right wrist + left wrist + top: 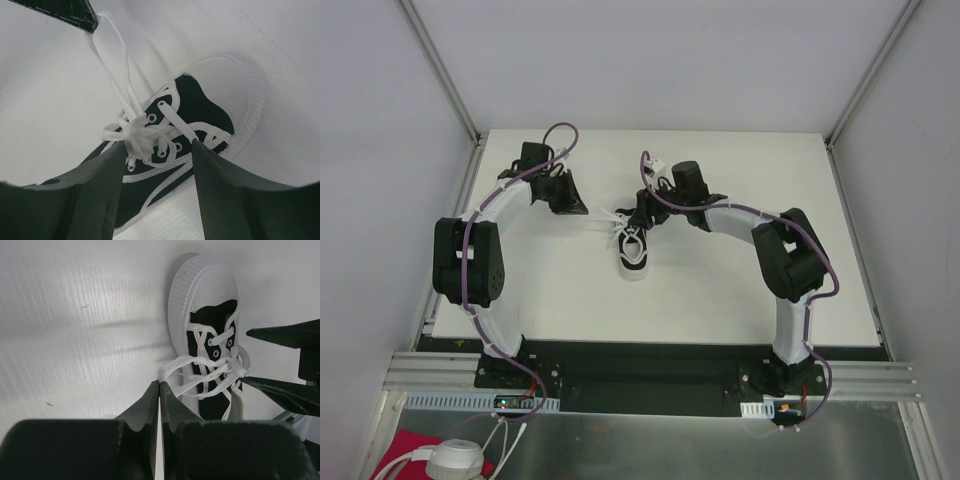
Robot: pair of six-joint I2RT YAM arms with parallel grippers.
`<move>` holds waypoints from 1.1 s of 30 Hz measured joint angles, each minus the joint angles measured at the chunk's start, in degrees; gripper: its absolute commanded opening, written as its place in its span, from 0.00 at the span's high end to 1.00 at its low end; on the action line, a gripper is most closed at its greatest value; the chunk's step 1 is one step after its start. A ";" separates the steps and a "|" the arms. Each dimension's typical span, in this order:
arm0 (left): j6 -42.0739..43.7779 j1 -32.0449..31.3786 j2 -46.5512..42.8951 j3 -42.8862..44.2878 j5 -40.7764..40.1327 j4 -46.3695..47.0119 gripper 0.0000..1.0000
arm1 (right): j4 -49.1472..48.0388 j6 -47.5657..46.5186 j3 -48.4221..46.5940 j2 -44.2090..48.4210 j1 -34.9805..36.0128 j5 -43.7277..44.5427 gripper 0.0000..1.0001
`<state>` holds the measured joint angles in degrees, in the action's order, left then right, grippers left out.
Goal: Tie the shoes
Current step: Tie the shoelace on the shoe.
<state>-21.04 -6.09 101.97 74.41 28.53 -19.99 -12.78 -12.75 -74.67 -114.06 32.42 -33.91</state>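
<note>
The left hand [159,386] is pinched shut on a loop of white lace [111,70] stretched from the black sneaker [634,255]. The sneaker lies mid-counter [740,290]. The right hand [157,144] stands wide, its fingers astride the knot.

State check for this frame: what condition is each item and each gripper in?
sneaker: upright on its sole, laced.
laces: bunched in a knot over the eyelets, one loop stretched out sideways.
left gripper: shut on that loop of the laces.
right gripper: open, a finger on either side of the knot.
</note>
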 measured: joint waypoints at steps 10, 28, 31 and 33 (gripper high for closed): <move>0.00 0.00 0.00 0.00 0.00 0.00 1.00 | -0.44 0.48 0.46 1.60 -0.92 0.13 0.02; 0.00 0.00 0.00 0.00 0.00 0.00 1.00 | -1.09 -6.93 7.45 6.64 -2.34 5.99 0.44; 0.00 -0.33 0.00 0.00 -0.02 0.00 1.00 | 1.36 -8.79 6.75 6.60 -2.45 5.88 0.44; 0.00 -0.63 0.00 0.00 -0.02 -0.02 1.00 | 2.91 -9.97 5.90 6.58 -2.36 5.60 0.44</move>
<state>-21.04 -6.72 101.97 74.41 28.51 -20.01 -9.87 -22.72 -68.77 -107.48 30.06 -28.32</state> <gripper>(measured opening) 0.006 0.560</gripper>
